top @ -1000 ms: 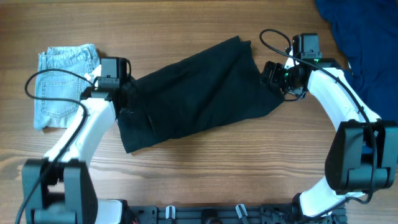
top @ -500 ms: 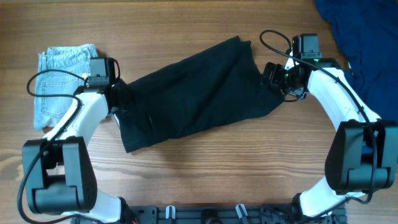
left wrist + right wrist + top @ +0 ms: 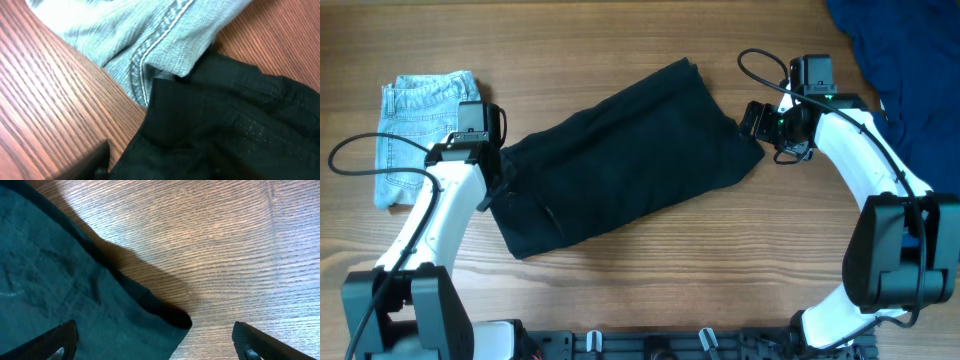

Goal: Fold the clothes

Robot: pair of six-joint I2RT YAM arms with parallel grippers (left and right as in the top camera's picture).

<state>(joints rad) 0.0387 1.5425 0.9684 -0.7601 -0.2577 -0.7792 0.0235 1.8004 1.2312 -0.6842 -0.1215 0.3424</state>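
Observation:
A black garment (image 3: 630, 150) lies spread slantwise across the middle of the wooden table. My left gripper (image 3: 492, 175) sits at its left end and is partly open over the black cloth. In the left wrist view the cloth (image 3: 240, 115) fills the space between the jaws (image 3: 160, 170), with one finger showing at lower left. My right gripper (image 3: 752, 122) is open at the garment's right corner. In the right wrist view that corner (image 3: 60, 290) lies flat between the spread fingers (image 3: 157, 347), not gripped.
Folded light-blue jeans (image 3: 420, 130) lie at the far left, touching the black garment's left edge; they also show in the left wrist view (image 3: 150, 30). A dark blue cloth (image 3: 900, 40) is heaped at the top right corner.
My left gripper has moved left and toward the front, dragging the black garment's left end with it; the whole garment shifted left. The right arm has not moved.

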